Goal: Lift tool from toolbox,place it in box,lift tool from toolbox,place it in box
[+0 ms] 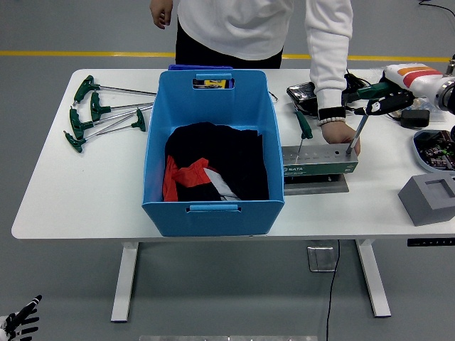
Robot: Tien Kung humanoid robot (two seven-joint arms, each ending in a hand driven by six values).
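The grey-green tool holder point(319, 162) lies on the table right of the blue box point(213, 153). My right hand point(382, 100) is shut on the green T-handle of a wrench point(360, 129). The wrench's shaft slants down, its tip at the holder's right-end hole. A second green-handled wrench point(304, 128) stands in the holder's left part. A person's hand point(340, 135) presses on the holder's right end. Black and red cloth point(213, 167) lies inside the box. My left hand point(19, 323) hangs low at the bottom left corner, below the table, fingers spread.
Several green T-handle wrenches point(99, 110) lie on the table's left side. A grey block point(429, 199) and a tray of small parts point(434, 150) sit at the right edge. Black items point(304, 95) and cables lie behind the holder. The person stands at the far edge.
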